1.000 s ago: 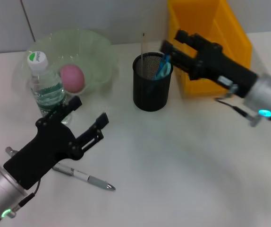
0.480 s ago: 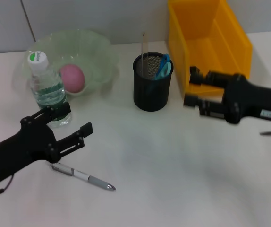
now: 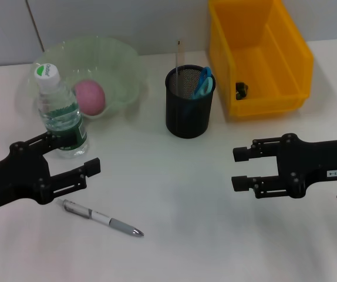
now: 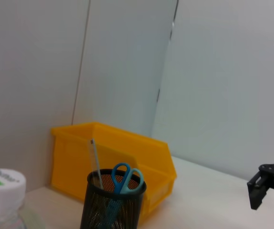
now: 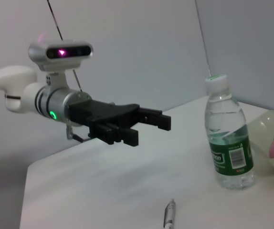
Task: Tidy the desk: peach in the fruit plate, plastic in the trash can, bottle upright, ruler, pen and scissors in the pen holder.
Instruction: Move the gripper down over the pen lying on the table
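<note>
A silver pen (image 3: 101, 217) lies on the white desk by the near left, also low in the right wrist view as the pen (image 5: 169, 214). My left gripper (image 3: 77, 151) hovers open just above it, beside the upright bottle (image 3: 60, 111). The pink peach (image 3: 89, 97) rests in the green glass fruit plate (image 3: 124, 64). The black mesh pen holder (image 3: 189, 111) holds blue scissors (image 3: 202, 82) and a ruler (image 3: 179, 56). My right gripper (image 3: 235, 168) is open and empty over the desk at the right. The yellow trash can (image 3: 256, 53) has a small dark item (image 3: 241, 89) inside.
From the left wrist I see the pen holder (image 4: 110, 205), the yellow bin (image 4: 113, 152) and the right gripper (image 4: 263, 183) far off. The right wrist view shows the left gripper (image 5: 151, 132), the bottle (image 5: 227, 138) and a desk edge behind.
My right arm has pulled back from the pen holder to the near right, leaving the scissors in it. My left arm has drawn back to the left.
</note>
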### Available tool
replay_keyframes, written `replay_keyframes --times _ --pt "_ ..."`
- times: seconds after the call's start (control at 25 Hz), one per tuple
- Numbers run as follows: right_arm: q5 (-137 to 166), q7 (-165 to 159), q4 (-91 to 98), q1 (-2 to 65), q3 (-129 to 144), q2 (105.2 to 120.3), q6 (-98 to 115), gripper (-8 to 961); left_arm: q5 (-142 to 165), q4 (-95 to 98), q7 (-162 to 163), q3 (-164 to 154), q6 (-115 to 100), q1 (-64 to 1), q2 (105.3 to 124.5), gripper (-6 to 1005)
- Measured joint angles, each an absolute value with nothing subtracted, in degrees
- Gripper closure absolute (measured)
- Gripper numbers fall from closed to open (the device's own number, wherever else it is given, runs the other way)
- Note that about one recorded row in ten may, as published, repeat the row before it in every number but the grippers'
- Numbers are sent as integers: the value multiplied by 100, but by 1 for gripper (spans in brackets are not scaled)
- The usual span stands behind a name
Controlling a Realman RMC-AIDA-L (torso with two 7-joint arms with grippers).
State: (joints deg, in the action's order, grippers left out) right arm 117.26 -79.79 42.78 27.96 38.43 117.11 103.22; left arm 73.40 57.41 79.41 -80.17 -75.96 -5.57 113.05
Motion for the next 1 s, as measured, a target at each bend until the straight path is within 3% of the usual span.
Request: replay_keyframes --times 0.24,0.6,0.76,0.84,1.0 --pt "11748 -7998 4339 2784 3825 11702 10322 302 8919 6843 8879 -7494 -7867 -612 11619 206" --pt "11917 -8190 4467 2787 3849 11690 10333 302 10528 8016 9794 -7454 -8450 -1179 11716 207" --pt "11962 -8294 4471 2774 3823 11689 10330 302 11578 8377 10072 -7435 -9137 -1974 11681 208" --pt "11971 -8497 4455 2781 3824 11683 10294 302 12415 8398 9980 -7397 -9739 -2668 11706 208" --pt "11976 -8707 4432 2784 3803 11643 10279 304 13087 8398 9694 -7420 -10035 -3127 11767 209"
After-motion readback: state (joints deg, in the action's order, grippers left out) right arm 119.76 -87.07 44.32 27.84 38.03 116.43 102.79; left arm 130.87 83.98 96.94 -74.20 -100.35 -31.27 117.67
